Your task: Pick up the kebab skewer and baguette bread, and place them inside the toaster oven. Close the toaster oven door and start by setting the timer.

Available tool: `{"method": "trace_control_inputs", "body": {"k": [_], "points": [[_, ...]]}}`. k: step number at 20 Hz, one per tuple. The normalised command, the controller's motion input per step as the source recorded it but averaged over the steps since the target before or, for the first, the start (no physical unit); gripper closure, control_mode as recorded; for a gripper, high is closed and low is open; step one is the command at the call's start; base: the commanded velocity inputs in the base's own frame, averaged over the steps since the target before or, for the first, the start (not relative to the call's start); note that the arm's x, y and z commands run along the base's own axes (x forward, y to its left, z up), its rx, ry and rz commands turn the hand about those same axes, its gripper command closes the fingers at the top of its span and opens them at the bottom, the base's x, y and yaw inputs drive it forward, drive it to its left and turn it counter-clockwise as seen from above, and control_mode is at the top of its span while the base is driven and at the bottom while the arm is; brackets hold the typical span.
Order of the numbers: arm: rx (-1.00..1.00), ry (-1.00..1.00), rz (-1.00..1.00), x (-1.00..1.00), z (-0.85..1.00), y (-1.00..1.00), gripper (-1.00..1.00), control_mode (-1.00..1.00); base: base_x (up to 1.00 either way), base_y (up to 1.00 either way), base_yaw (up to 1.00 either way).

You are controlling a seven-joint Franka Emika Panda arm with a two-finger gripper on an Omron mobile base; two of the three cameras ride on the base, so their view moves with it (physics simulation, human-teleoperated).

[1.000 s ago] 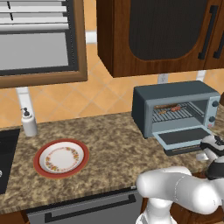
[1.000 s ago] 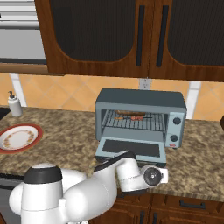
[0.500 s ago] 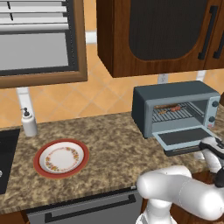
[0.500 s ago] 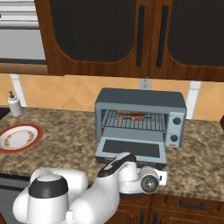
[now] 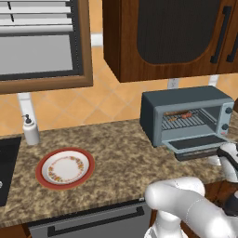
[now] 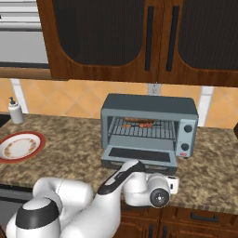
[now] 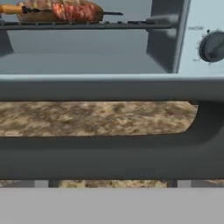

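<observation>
The blue-grey toaster oven (image 5: 186, 100) (image 6: 148, 106) stands on the counter with its door (image 5: 197, 143) (image 6: 139, 155) open but tilted up a little. On the wire rack inside lie the kebab skewer (image 7: 74, 11) (image 6: 146, 124) and, just behind it, the brown baguette bread (image 7: 39, 16) (image 6: 134, 120). My gripper (image 6: 171, 179) (image 5: 223, 153) hangs low at the counter's front edge, right in front of the door. It is open and holds nothing. The door's grey bar handle (image 7: 109, 155) runs across the hand view very close. A timer knob (image 7: 212, 46) sits at the upper right.
A red-rimmed plate (image 5: 65, 168) (image 6: 18, 146) lies on the granite counter to the left. A soap dispenser (image 5: 30, 131) (image 6: 15, 111) stands by the wall, next to the black stovetop. Dark wood cabinets (image 6: 139, 37) hang above the oven.
The hand has risen a little, the door has tilted up with it and the arm has folded lower. Oven, food and plate have not moved.
</observation>
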Motion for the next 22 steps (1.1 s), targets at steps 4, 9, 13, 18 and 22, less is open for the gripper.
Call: {"method": "trace_control_inputs", "body": {"k": [4,9,13,18,22], "points": [[0.02,-0.11,0.00,0.01,0.77,0.00,-1.00,-1.00,0.00,0.00,0.00],[0.02,-0.11,0.00,0.10,0.57,0.00,-1.00,-1.00,0.00,0.00,0.00],[0.02,-0.10,0.01,0.11,0.32,0.00,-1.00,-1.00,0.00,0.00,0.00],[0.01,-0.05,0.03,0.23,0.20,0.00,-1.00,-1.00,0.00,0.00,0.00],[0.02,-0.02,0.04,0.35,0.21,0.01,-1.00,-1.00,0.00,0.00,0.00]]}}
